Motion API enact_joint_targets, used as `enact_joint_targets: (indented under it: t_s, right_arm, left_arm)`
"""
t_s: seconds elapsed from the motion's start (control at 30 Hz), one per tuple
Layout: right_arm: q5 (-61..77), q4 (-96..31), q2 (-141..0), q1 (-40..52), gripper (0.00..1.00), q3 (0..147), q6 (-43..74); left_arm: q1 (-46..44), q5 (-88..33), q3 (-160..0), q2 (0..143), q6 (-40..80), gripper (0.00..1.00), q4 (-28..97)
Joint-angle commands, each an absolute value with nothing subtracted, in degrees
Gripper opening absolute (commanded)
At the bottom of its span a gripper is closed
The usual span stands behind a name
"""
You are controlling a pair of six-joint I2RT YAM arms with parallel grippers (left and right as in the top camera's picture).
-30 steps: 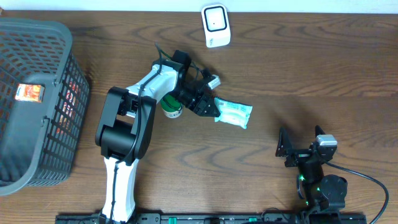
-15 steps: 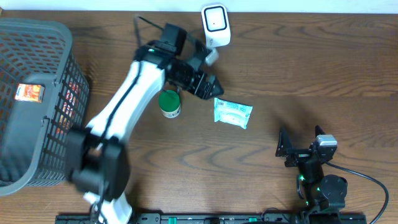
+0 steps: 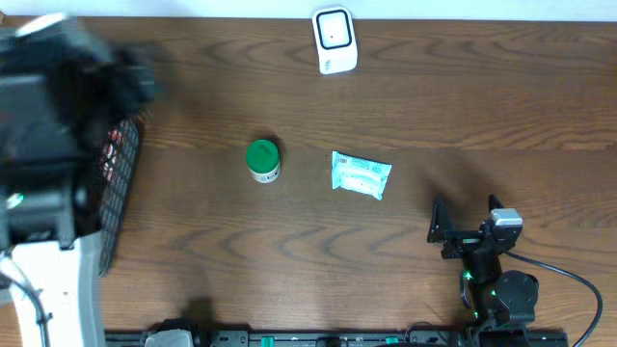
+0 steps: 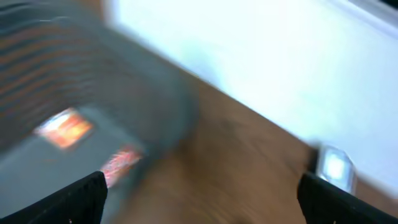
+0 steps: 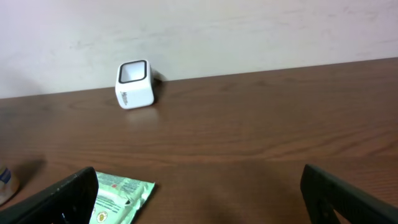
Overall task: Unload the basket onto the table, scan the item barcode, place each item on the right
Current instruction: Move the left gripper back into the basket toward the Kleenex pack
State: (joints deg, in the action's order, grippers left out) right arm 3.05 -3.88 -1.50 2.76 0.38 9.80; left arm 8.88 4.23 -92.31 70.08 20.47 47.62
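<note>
The white barcode scanner [image 3: 335, 40] stands at the table's far edge, also seen as the scanner [image 5: 135, 84] and blurred as the scanner [image 4: 333, 168]. A pale green packet [image 3: 361, 174] lies flat mid-table with a green-lidded jar [image 3: 262, 160] to its left; no gripper touches either. My left arm [image 3: 53, 106] is a blur over the basket at far left. Its gripper [image 4: 202, 199] is open and empty. My right gripper [image 5: 199, 199] is open and empty near the front edge, with the packet [image 5: 121, 196] just beyond its left finger.
A grey mesh basket [image 3: 118, 169] stands at the left edge, seen blurred as the basket [image 4: 93, 74], with orange-labelled items [image 4: 62, 127] inside. A pale wall runs behind the table's far edge.
My left gripper opened wide, and the arm swung fast from mid-table past the scanner to the basket at far left. The right arm stayed still.
</note>
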Motion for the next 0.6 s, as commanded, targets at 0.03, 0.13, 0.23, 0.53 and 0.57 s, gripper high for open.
enact_joint_targets:
  t_s: [0.03,0.13,0.23,0.53,0.57]
  right_arm:
    - [3.33,-4.08,-1.48,3.09,0.99,0.32,8.93]
    - [3.33,-4.10,-1.48,3.09,0.99,0.32,8.93]
    - [3.33,-4.10,-1.48,3.09,0.99,0.32,8.93]
    - [3.33,-4.08,-1.48,3.09,0.99,0.32,8.93]
    - [3.33,-4.08,-1.48,3.09,0.99,0.32,8.93]
  left_arm:
    - [25.50,7.99,-92.49,72.03,32.60,0.98,51.75]
    - [31.31,8.01,-92.49,74.83,32.91,0.98,52.21]
    - [33.74,8.01,-92.49,77.80,32.91,0.98,51.79]
    - [34.65,8.40,-92.49,90.65,34.83,0.98,48.69]
    - [34.63,8.40,-92.49,92.01,34.81,0.98,48.27]
